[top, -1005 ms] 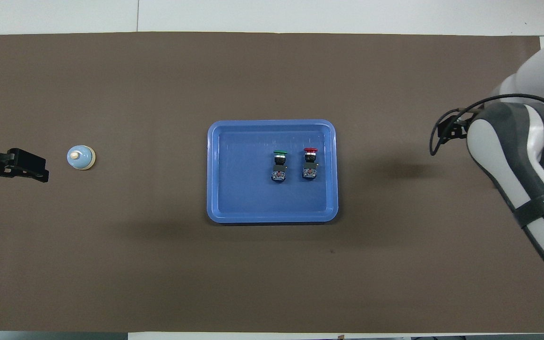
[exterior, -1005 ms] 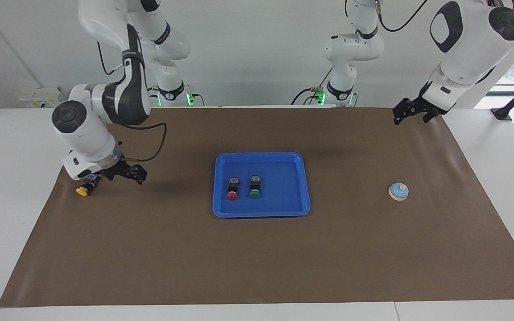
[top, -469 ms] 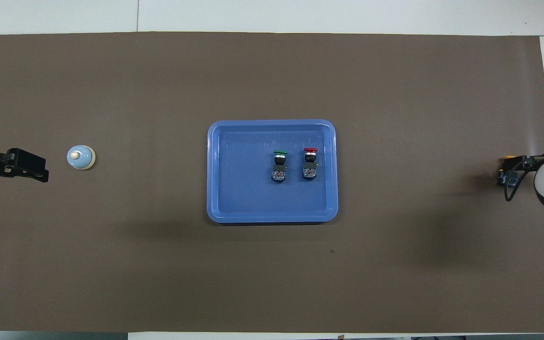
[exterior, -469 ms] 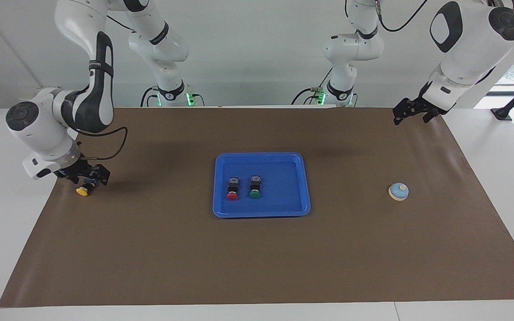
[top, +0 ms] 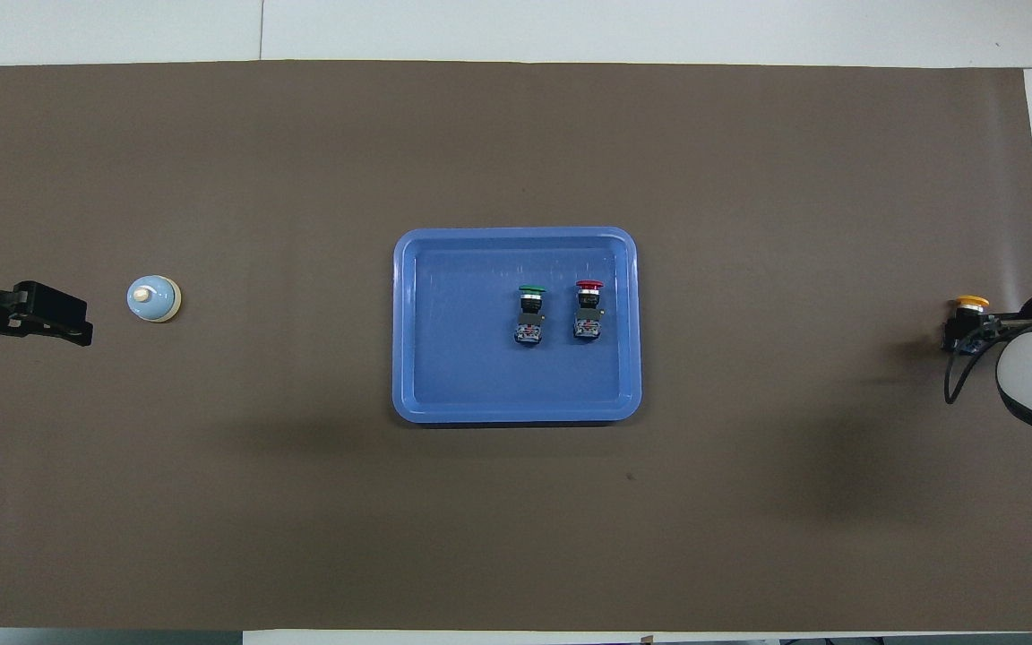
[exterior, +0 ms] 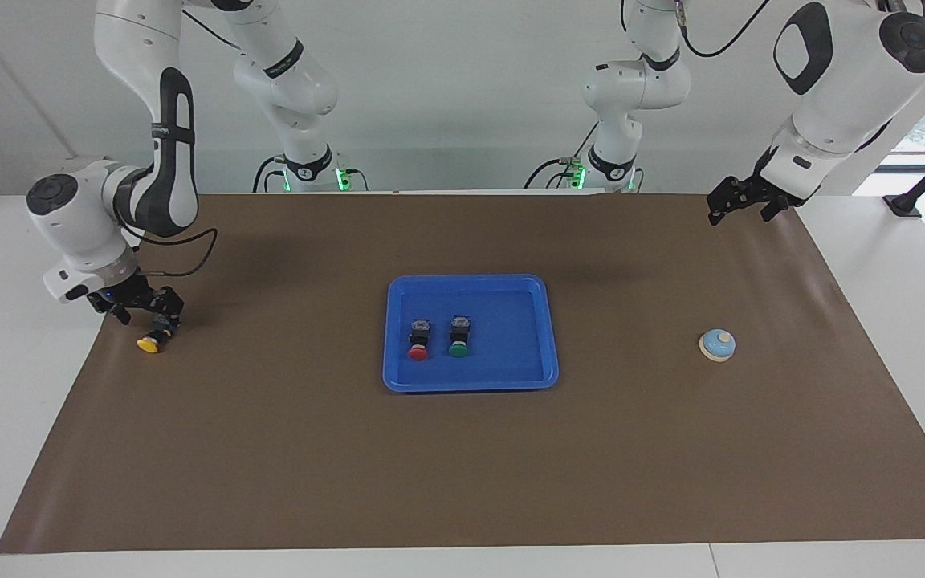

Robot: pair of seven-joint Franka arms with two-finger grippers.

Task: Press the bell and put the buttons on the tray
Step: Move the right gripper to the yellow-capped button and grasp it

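A: Where is everything sitting, taking the tray as the marker?

B: The tray is lying in the middle of the brown mat. The red button and the green button are lying inside it, side by side, caps pointing away from the robots. The red one is sitting toward the right arm's end of the tray.

A: And the yellow button?

B: It is lying on the mat well apart from the tray, toward the right arm's end of the table, close to the mat's edge, with its cap pointing away from the robots.

A: What is the right gripper doing?

B: It is hanging low over the yellow button's black body, fingers spread wide. I cannot tell whether it is touching the button; the button is resting on the mat.

A: The bell?

B: It is standing on the mat well apart from the tray, toward the left arm's end.

A: And the left gripper?

B: It is waiting in the air over the mat's edge at the left arm's end, apart from the bell, jaws wide and holding nothing.
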